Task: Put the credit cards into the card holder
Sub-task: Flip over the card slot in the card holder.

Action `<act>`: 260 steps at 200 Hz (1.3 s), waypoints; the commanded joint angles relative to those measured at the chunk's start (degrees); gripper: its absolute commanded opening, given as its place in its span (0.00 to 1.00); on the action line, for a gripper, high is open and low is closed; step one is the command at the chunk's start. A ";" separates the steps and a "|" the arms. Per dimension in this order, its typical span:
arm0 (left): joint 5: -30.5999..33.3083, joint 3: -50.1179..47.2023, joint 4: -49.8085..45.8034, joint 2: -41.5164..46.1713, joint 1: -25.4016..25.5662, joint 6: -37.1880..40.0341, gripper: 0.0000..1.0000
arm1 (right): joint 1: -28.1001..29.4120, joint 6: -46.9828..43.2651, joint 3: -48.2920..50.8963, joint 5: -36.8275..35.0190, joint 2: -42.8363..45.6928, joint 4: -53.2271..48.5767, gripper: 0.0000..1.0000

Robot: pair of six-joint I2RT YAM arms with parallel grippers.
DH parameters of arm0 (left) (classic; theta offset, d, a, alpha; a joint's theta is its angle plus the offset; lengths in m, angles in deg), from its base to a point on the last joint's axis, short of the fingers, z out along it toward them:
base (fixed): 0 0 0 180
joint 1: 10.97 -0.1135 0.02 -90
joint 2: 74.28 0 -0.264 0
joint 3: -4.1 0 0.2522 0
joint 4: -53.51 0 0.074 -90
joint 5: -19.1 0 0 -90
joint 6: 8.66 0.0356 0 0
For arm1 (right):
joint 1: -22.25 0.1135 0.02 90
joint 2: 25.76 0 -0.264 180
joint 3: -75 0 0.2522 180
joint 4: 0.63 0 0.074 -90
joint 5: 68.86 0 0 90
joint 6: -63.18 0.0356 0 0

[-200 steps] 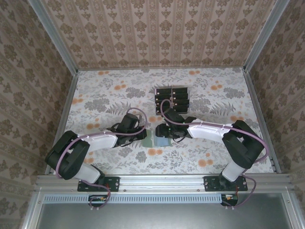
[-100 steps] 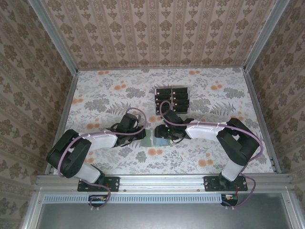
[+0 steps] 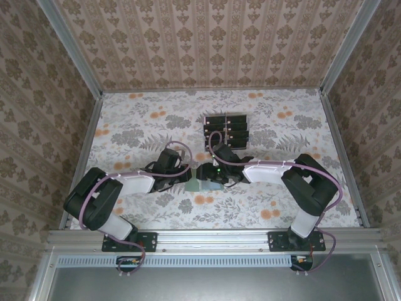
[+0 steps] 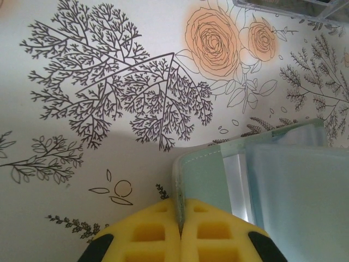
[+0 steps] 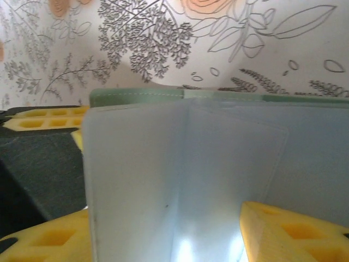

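Note:
The card holder (image 3: 202, 184), a pale sage-green wallet, lies open on the floral table between the two grippers. My left gripper (image 4: 180, 210) is shut on the edge of its green cover (image 4: 204, 174). My right gripper (image 5: 163, 232) is open over the card holder (image 5: 136, 97), with a pale translucent inner leaf (image 5: 180, 169) standing between its yellow fingers (image 5: 283, 232). The glossy black credit cards (image 3: 225, 130) sit in rows in a clear tray behind the right gripper (image 3: 214, 178).
The clear tray's corner (image 4: 289, 5) shows at the top of the left wrist view. Metal rails (image 3: 84, 150) edge the table left and right, and a patterned wall closes the back. My left gripper (image 3: 190, 177) and its arm lie low across the near left.
My right gripper has slid left onto the card holder and its jaws stand a little wider. The left gripper has kept its hold on the cover.

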 commanded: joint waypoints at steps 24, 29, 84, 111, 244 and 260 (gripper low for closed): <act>0.45 -1.35 -0.08 -0.41 -0.94 1.36 0.00 | 1.11 0.97 -1.03 2.63 -0.30 1.33 0.63; 0.45 -1.35 -0.05 -0.42 -1.02 1.41 0.00 | 1.19 0.94 -1.18 2.68 -0.36 1.37 0.63; 1.56 -2.78 -0.05 1.21 -2.97 0.04 0.44 | 2.09 1.20 -3.33 3.02 -1.84 1.43 0.63; 3.27 -3.39 -1.17 2.77 -4.25 -1.06 0.63 | 2.56 1.25 -4.69 3.07 -2.62 0.97 0.63; 15.02 -4.22 -13.54 12.75 -6.91 -8.18 0.81 | 5.73 1.10 -13.57 4.43 -10.22 -0.59 0.63; 14.83 -4.55 -13.40 13.51 -7.15 -7.51 0.81 | 5.98 0.72 -14.91 4.52 -10.54 -1.41 0.63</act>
